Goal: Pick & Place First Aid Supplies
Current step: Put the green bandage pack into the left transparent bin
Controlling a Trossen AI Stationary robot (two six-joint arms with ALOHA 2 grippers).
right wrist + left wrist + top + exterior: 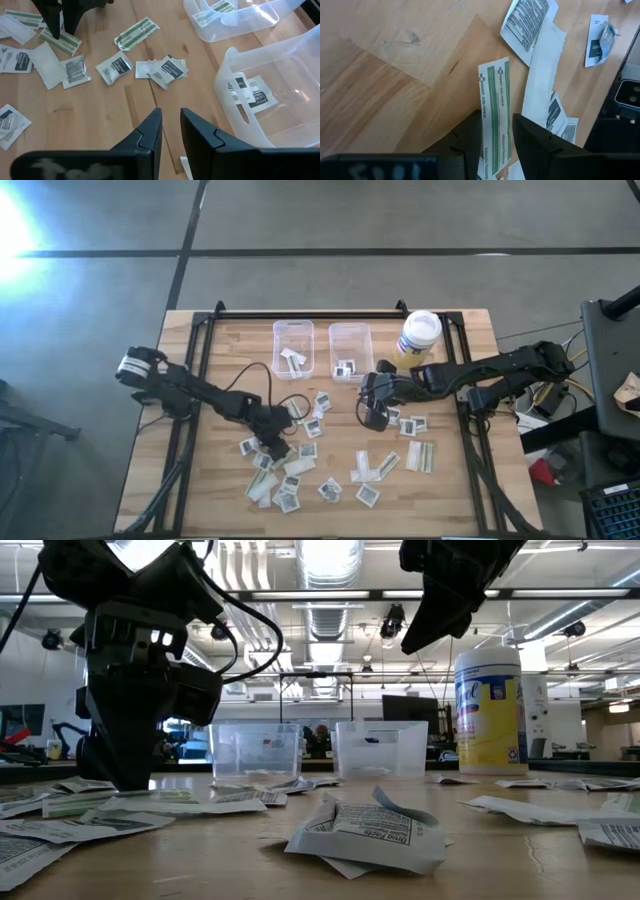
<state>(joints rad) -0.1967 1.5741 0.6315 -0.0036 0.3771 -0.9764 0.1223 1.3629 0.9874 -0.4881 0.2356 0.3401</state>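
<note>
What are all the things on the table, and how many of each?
Square packets: about twenty, white with dark print, scattered over the middle and near part of the table; a few more lie inside one bin.
Long strip packets: several, pale with green print, mixed among the squares; a couple lie in the other bin.
Bins: two, clear plastic, side by side at the far edge of the table.
Jar: one, yellowish with a white lid, beside the bins.
Table: one, light wood.
Left tool: low over the packets, its dark fingers open either side of a green-striped strip.
Right tool: open and holding nothing, raised above the table near the bin of squares.
</note>
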